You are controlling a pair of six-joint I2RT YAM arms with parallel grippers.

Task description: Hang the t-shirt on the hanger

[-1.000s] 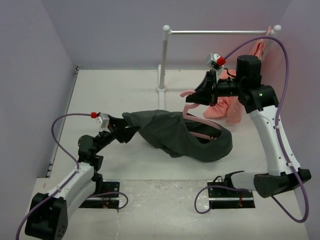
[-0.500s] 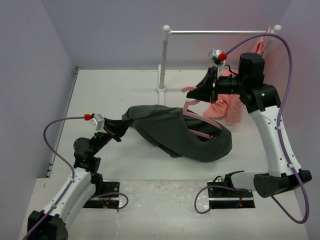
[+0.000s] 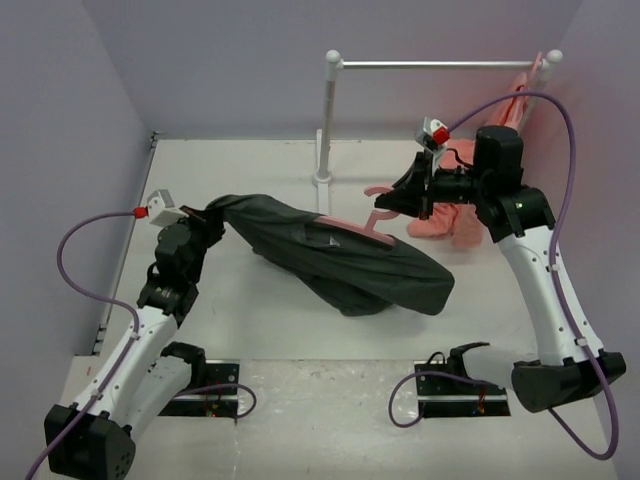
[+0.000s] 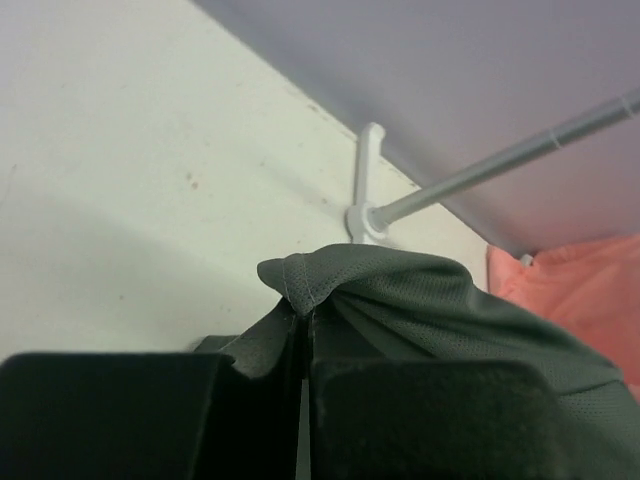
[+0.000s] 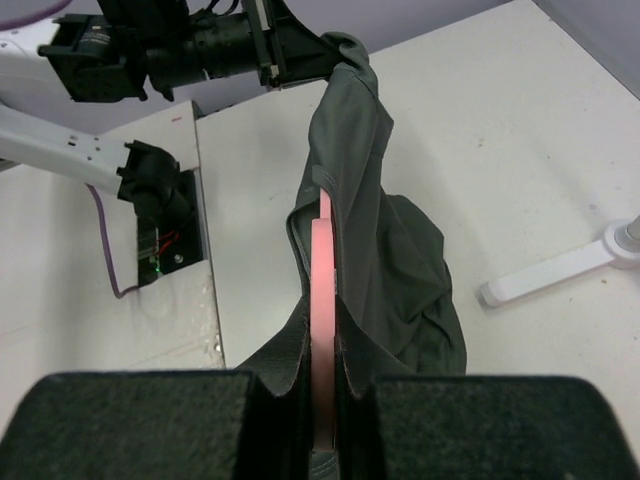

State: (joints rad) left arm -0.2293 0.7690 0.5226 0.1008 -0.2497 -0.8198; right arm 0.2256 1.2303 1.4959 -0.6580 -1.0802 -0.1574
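Observation:
The dark charcoal t-shirt (image 3: 340,255) hangs stretched across the table's middle, lifted at its left end. My left gripper (image 3: 208,213) is shut on a stitched hem of the t-shirt (image 4: 400,310). My right gripper (image 3: 397,203) is shut on the thin pink hanger (image 3: 372,229), near its hook. In the right wrist view the hanger (image 5: 322,290) runs edge-on from between my fingers into the t-shirt (image 5: 375,250), which drapes over it. The hanger's far end is hidden inside the cloth.
A white clothes rail (image 3: 440,65) on a post (image 3: 326,120) stands at the back. A salmon-pink garment (image 3: 455,205) hangs at the back right behind my right arm. Grey walls close in left, back and right.

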